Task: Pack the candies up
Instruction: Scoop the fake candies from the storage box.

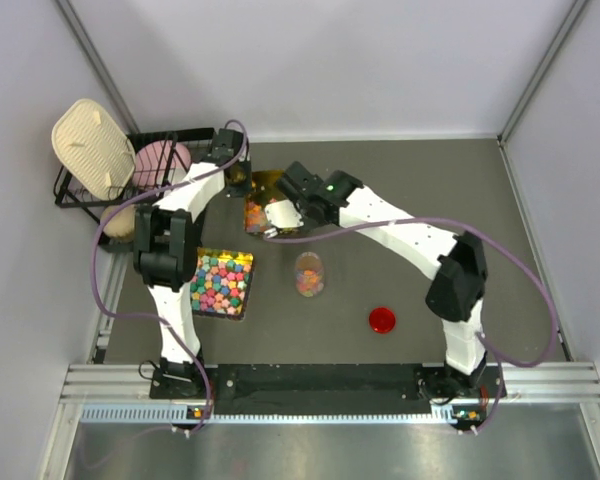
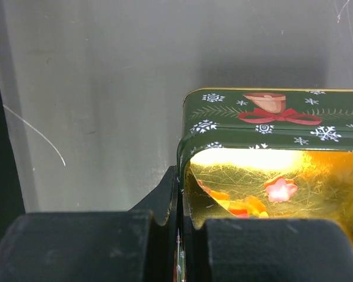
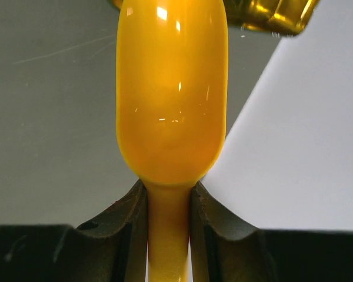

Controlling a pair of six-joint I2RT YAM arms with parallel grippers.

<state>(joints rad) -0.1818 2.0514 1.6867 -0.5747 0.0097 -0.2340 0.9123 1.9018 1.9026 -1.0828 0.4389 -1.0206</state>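
Jutting straight from right claw [image 3: 167, 197], spoon [image 3: 170, 100] points at tin [image 3: 270, 14].

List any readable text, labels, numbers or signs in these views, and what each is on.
No readable text in any view.
Green tin: pictures only (snowflakes, sprigs, a bell with a red bow), no words.
Yellow scoop: plain, no marking.
Jar, red lid, candy tray: no label visible; too small in the top view to rule out fine print.
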